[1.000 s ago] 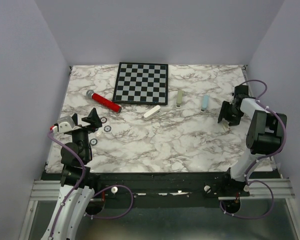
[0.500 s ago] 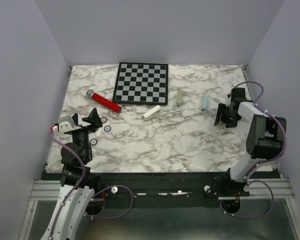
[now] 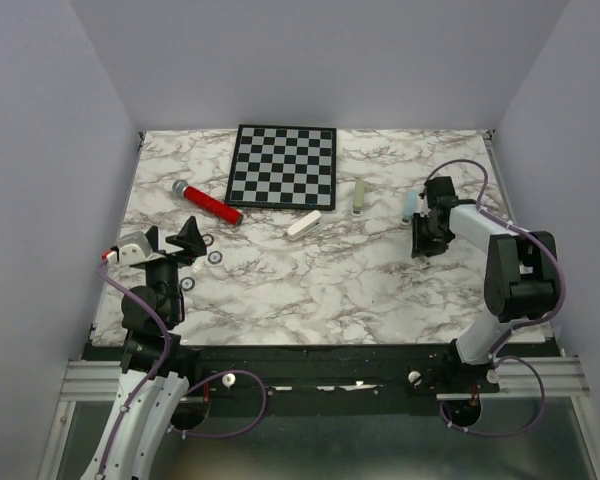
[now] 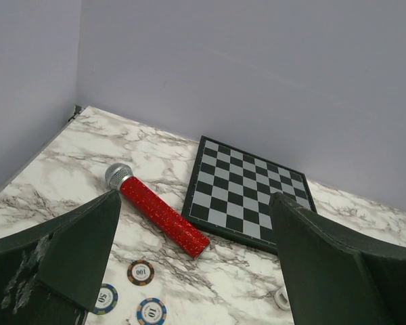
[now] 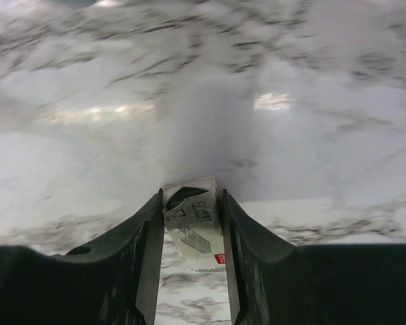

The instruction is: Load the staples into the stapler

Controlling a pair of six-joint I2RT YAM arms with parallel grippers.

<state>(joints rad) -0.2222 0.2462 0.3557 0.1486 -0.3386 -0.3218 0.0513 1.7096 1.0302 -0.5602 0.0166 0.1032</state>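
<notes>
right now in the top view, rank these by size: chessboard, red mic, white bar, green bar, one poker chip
1. chessboard
2. red mic
3. white bar and green bar: they look about alike, too close to rank
4. poker chip

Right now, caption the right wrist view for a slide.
Right gripper pinches the staples, a small printed box, marble table blurred behind.

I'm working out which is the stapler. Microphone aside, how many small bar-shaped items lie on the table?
3: a white bar off the chessboard's near right corner, a grey-green bar right of the chessboard, a pale blue bar farther right. The right arm could hide more.
</notes>
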